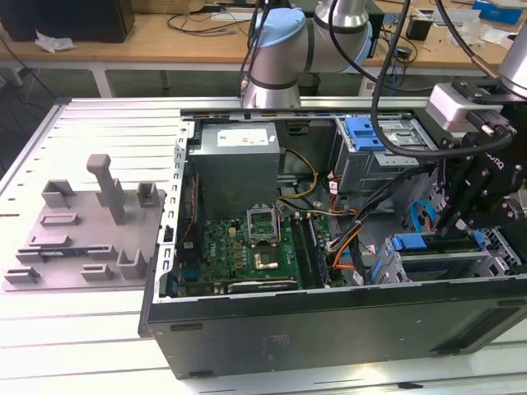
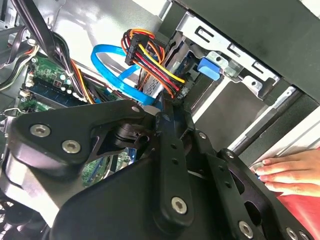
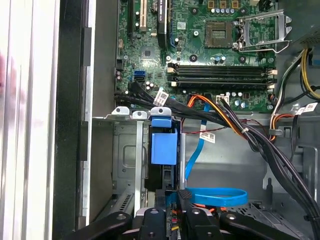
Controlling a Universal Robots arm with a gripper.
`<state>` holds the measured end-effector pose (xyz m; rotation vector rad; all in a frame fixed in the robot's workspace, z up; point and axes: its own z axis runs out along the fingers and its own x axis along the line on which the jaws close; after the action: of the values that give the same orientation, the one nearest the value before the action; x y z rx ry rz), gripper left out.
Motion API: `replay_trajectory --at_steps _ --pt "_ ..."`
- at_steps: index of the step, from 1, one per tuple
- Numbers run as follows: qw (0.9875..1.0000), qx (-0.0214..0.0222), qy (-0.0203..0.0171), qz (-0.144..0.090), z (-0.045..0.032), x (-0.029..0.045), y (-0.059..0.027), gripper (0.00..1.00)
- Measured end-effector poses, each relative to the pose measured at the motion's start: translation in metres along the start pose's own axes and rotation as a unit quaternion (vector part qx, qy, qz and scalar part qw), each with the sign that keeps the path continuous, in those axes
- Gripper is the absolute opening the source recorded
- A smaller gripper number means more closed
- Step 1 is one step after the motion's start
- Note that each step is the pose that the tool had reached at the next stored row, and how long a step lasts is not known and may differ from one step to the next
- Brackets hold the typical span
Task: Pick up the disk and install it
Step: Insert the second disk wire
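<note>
The disk (image 3: pixel 164 147) stands on edge in a slot of the metal drive cage (image 3: pixel 125 150) at the front of the open computer case, its blue carrier frame facing up. In the exterior view the disk (image 1: pixel 412 243) shows as a blue strip on the cage at that view's lower right. My gripper (image 3: pixel 173 196) is at the disk's cable end, part open. Just over the blue frame in the exterior view, my gripper (image 1: pixel 451 220) hangs low inside the case. The second wrist view has my gripper (image 2: pixel 167 105) against the bundled cables, the blue carrier tab (image 2: pixel 209 68) beyond it.
The motherboard (image 1: pixel 247 247) and the grey power-supply box (image 1: pixel 235 160) fill the case's left half. A second cage with a blue clip (image 1: pixel 362 132) sits at the back. Blue and coloured cables (image 2: pixel 150 60) crowd the disk. A person's hand (image 2: pixel 290 172) rests outside the case. A grey fixture (image 1: pixel 90 222) lies on the table.
</note>
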<state>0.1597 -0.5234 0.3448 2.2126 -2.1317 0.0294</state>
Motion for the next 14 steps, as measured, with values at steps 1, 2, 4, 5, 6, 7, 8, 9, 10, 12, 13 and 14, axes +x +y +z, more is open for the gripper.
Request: replay_trajectory --at_steps 1,2,4,5,6,7,8,9,10,12,13,14 --pt "1.0 0.0 0.0 0.0 -0.0017 0.0001 0.0001 0.24" --pt "1.0 0.0 0.0001 0.0 -0.004 0.0002 0.0002 0.24" --pt "1.0 0.0 0.0 0.0 -0.0098 0.0006 0.0004 0.24" --pt "1.0 0.0 0.0001 0.0 -0.0123 0.0008 0.0005 0.24" --pt "1.0 -0.0001 0.0 0.001 -0.0159 0.001 0.0006 0.24" --pt "1.0 -0.0001 0.0 0.001 -0.0192 0.0012 0.0007 0.24" --pt "1.0 -0.0001 0.0 0.001 -0.0236 0.0015 0.0009 0.24" --pt "1.0 -0.0001 0.0 0.001 -0.0274 0.0017 0.001 0.24" --pt "1.0 -0.0001 0.0 0.002 -0.0317 0.002 0.0012 0.24" --pt "1.0 -0.0002 0.0 0.002 -0.0395 0.0024 0.0015 0.24" --pt "1.0 -0.0002 0.0001 0.002 -0.0421 0.0026 0.0016 0.24" --pt "1.0 -0.0002 0.0001 0.003 -0.0436 0.0027 0.0016 0.24"
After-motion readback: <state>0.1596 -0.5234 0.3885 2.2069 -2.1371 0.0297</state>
